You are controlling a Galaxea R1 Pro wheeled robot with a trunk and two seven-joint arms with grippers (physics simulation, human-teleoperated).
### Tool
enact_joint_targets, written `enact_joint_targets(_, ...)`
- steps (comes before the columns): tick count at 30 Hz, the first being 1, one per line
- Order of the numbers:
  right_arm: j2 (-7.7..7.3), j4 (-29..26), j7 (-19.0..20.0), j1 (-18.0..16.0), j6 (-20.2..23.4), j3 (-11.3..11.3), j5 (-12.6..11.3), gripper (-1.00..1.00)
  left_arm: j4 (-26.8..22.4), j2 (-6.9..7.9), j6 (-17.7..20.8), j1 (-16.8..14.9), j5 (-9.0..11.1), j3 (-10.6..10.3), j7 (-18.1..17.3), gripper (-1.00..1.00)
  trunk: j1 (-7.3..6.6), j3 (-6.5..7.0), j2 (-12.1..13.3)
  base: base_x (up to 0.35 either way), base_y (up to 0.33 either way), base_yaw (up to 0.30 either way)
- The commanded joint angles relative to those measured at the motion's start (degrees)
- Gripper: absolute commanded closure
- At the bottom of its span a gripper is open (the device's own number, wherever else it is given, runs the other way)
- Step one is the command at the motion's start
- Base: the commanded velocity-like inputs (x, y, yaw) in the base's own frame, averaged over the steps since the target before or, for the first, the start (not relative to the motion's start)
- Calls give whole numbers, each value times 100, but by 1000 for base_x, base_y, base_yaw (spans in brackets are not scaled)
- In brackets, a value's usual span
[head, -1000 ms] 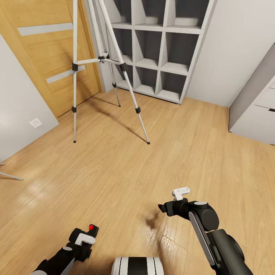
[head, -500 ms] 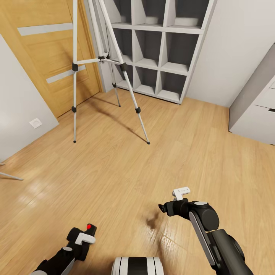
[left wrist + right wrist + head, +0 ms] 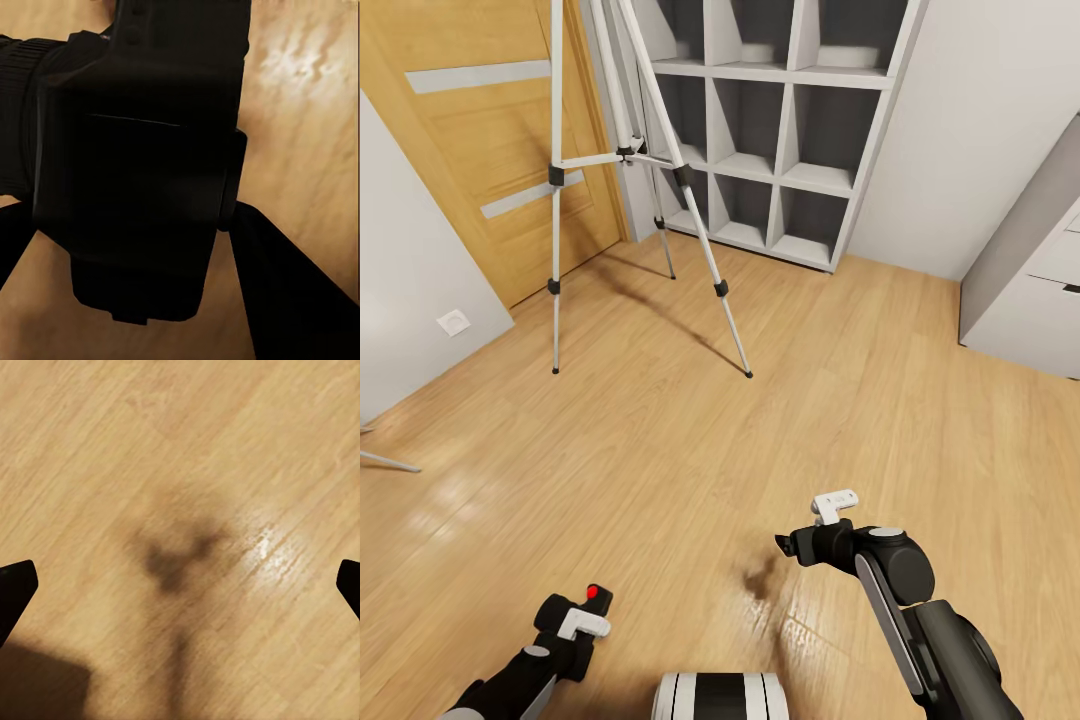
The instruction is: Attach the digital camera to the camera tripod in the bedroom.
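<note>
The camera tripod (image 3: 628,152) stands at the back left in the head view, its three silver-grey legs spread on the wood floor; its head is cut off above the picture. Low at the left, my left gripper (image 3: 582,610) is shut on the digital camera (image 3: 598,598), whose red dot faces up. In the left wrist view the black digital camera (image 3: 142,165) sits between the dark fingers (image 3: 300,300), lens to one side. My right gripper (image 3: 790,546) hovers over bare floor, well short of the tripod. It is open, with fingertips (image 3: 15,589) wide apart and nothing between them.
An oak door (image 3: 490,150) with frosted strips is behind the tripod, with a grey cubby shelf (image 3: 790,130) beside it. A white drawer unit (image 3: 1030,300) stands at the right. A wall plate (image 3: 453,322) and a thin metal leg (image 3: 385,460) sit at the left.
My left gripper with the camera has stayed almost where it was. The right arm and the tripod have stayed where they were.
</note>
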Motion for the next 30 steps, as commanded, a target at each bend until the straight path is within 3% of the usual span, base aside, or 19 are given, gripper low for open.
enact_joint_targets(1, -4, -5, 1, -3, 24, 5, -6, -100, -28, 3, 35, 1, -28, -6, -31, 100, -1, -4, -1, 0, 0, 0)
enact_joint_targets(3, -4, -5, -2, -3, 24, 5, -6, -100, -94, 8, 37, 2, -20, 1, -59, 100, -1, -4, -1, 0, 0, 0)
enact_joint_targets(4, -8, -5, -1, -7, 24, -3, -6, -100, -2575, 48, 1406, 549, 28, 205, -108, 100, -1, -4, -1, 0, 0, 0)
enact_joint_targets(6, -10, -5, 0, -9, 24, -7, -6, -100, -2934, 51, 1609, 670, 30, 266, -109, 100, -1, -4, -1, 0, 0, 0)
enact_joint_targets(13, -12, -5, 1, -14, 24, -18, -6, -100, -3609, 61, 1911, 908, 23, 346, -110, 100, -1, -4, -1, 0, 0, 0)
enact_joint_targets(22, -18, -5, 3, -33, 24, -34, -6, -100, -3873, 61, 2061, 982, 28, 370, -110, 100, -1, -4, -1, 0, 0, 0)
enact_joint_targets(30, -26, -5, 12, -79, 24, -75, -10, -100, -4595, 60, 2739, 1030, 47, 444, -115, 100, -1, -4, -1, 0, 0, 0)
